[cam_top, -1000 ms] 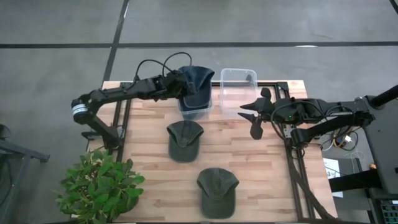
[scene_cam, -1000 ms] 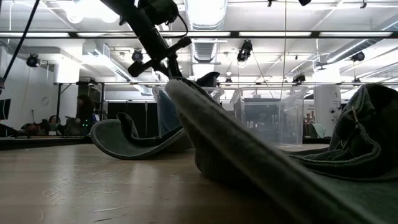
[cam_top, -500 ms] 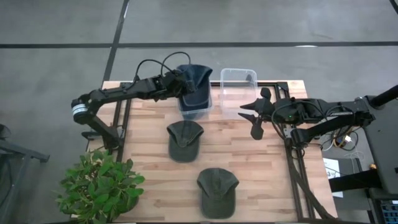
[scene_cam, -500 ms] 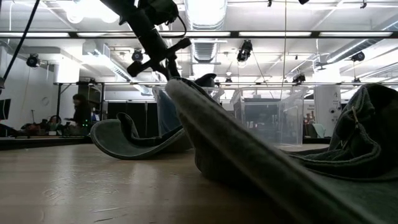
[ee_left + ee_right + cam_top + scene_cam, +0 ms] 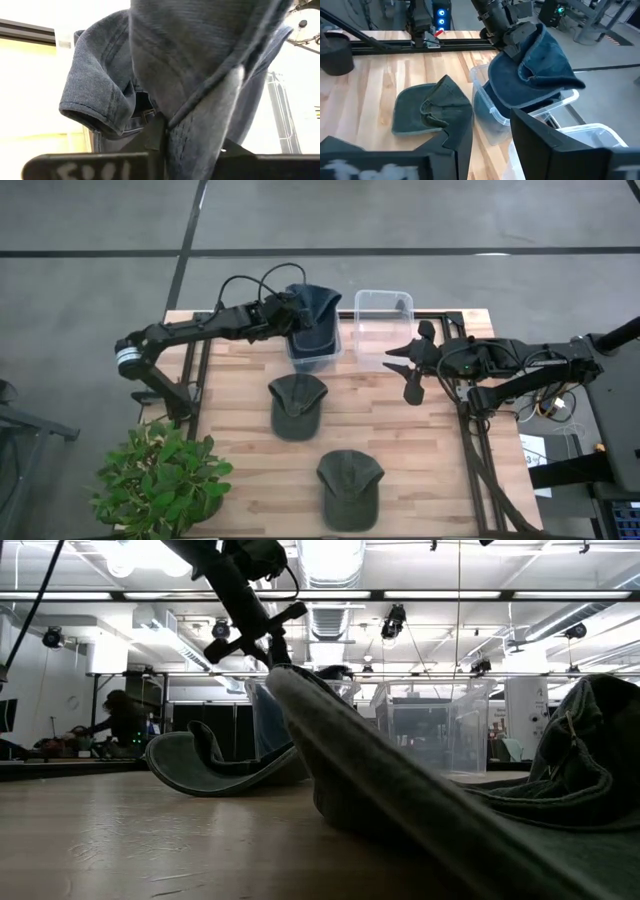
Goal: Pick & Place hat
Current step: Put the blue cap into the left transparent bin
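Observation:
A blue denim hat (image 5: 318, 310) hangs over a clear bin (image 5: 312, 358) at the table's far edge, with my left gripper (image 5: 290, 315) shut on it. The right wrist view shows the hat (image 5: 535, 65) drooping below that gripper (image 5: 512, 34), its lower part inside the bin (image 5: 487, 120). Two green hats lie flat on the wood, one at mid-table (image 5: 297, 405) and one near the front edge (image 5: 350, 488). My right gripper (image 5: 408, 370) hovers open above the table's right part, holding nothing. My left gripper pinches a stitched edge of the blue hat (image 5: 200, 135) between its two fingers; whether that edge is the brim I cannot tell. The fingers come from the table's left, slanting down. The hat hangs slack below them, its lower part (image 5: 515, 97) in the bin.
A second clear bin (image 5: 382, 315) stands right of the first, just beyond my right gripper. A potted plant (image 5: 160, 480) sits off the table's near left corner. Black frame rails (image 5: 470, 440) run along the table's right side. Bare wood lies between the green hats and the right edge.

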`<state>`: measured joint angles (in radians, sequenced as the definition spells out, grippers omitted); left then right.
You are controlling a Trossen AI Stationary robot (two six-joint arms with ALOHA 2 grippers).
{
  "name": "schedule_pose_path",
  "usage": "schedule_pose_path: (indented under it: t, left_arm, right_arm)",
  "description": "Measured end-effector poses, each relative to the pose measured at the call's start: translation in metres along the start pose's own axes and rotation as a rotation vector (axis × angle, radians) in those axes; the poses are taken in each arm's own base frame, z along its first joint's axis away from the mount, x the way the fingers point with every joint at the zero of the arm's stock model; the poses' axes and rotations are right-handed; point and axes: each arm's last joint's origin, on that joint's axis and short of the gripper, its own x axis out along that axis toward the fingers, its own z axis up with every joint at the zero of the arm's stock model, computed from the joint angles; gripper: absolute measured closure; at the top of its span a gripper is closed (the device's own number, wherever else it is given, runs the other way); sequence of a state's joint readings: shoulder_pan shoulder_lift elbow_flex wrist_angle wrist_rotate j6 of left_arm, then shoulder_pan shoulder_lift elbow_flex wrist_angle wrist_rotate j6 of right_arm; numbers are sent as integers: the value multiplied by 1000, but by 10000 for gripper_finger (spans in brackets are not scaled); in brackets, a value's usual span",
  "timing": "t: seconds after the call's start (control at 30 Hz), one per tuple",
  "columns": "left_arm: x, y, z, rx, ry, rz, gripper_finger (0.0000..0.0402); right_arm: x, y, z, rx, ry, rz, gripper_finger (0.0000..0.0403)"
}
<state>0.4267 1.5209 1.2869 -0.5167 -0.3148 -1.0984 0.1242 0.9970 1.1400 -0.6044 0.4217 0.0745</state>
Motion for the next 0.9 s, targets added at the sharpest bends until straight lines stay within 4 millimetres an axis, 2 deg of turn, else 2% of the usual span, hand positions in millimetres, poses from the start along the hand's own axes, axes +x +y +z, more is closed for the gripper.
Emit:
schedule_pose_path:
  t: [0.23,0.37,0.57,0.77,0.9]
  left_arm:
    - [1,0,0,-12,2,2,261]
    - [1,0,0,37,3,4,231]
    - [-9,5,4,84,13,30,226]
    - [-38,7,15,54,-39,-10,226]
    - [-55,-1,26,4,-133,-116,225]
  right_arm:
    - [0,0,0,0,1,12,285]
    - [0,0,0,0,1,12,281]
    - [0,0,0,1,1,12,273]
    - [0,0,0,2,1,12,268]
    - [0,0,0,3,-2,12,272]
